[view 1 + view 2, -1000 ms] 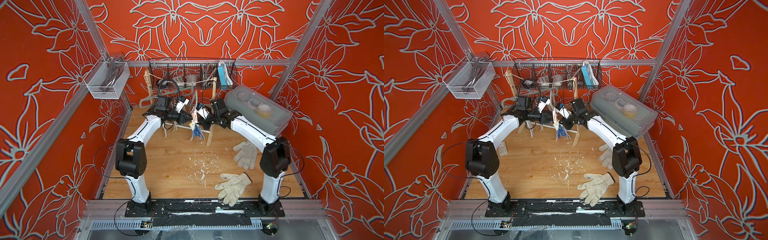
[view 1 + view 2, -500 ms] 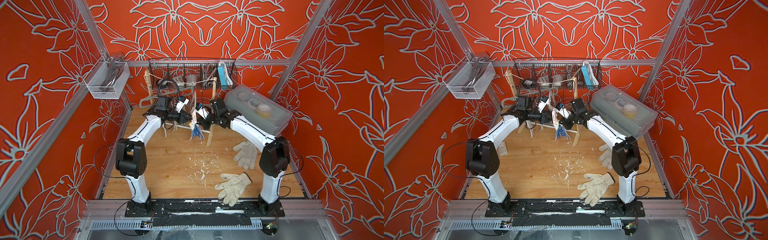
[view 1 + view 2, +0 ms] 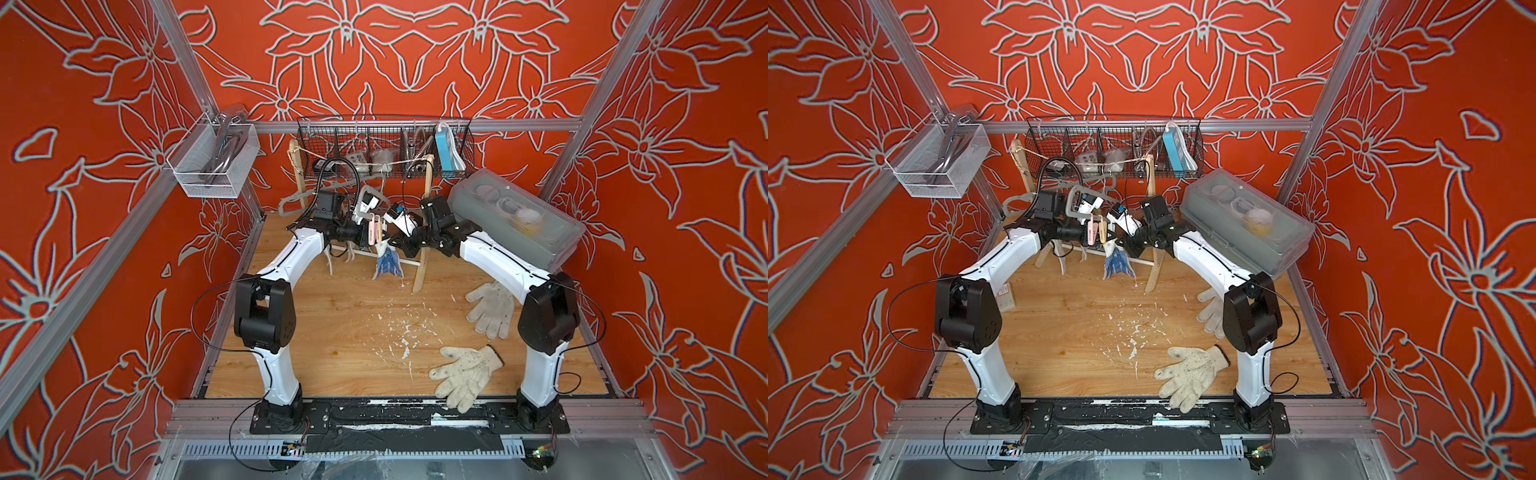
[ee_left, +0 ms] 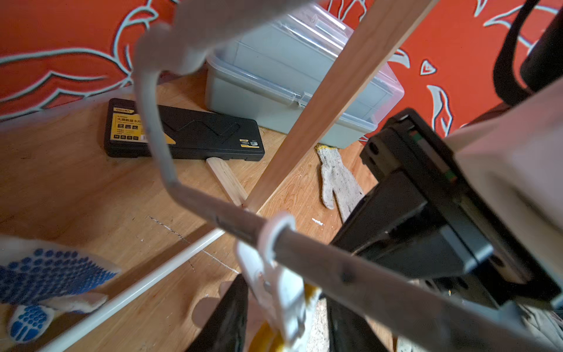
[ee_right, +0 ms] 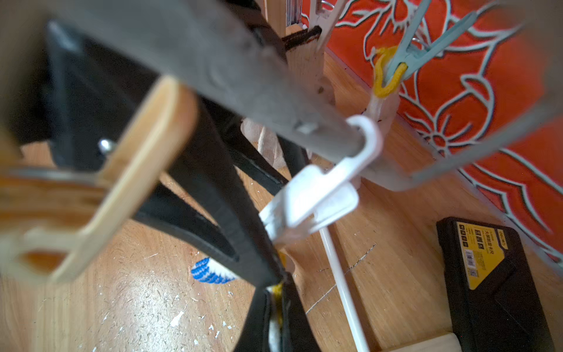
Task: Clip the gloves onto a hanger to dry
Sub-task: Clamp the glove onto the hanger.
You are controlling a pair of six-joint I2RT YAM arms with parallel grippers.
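right gripper [image 5: 277, 286] is pinched together on the yellow cuff [image 5: 277, 294] of the blue-dotted glove [image 3: 388, 264], which dangles just under the hanger [image 4: 380, 286]. left gripper [image 4: 285, 292] has its jaws apart either side of the hanger's white clip [image 5: 307, 201]. a plain glove [image 3: 490, 309] and a soiled glove [image 3: 465, 376] lie on the floor [image 3: 332, 332], well apart from the hanger.

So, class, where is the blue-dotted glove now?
The blue-dotted glove hangs back-centre in both top views, under the white clip, its yellow cuff pinched by the right gripper.

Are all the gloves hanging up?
No, one glove and a second glove lie flat on the table by the right arm.
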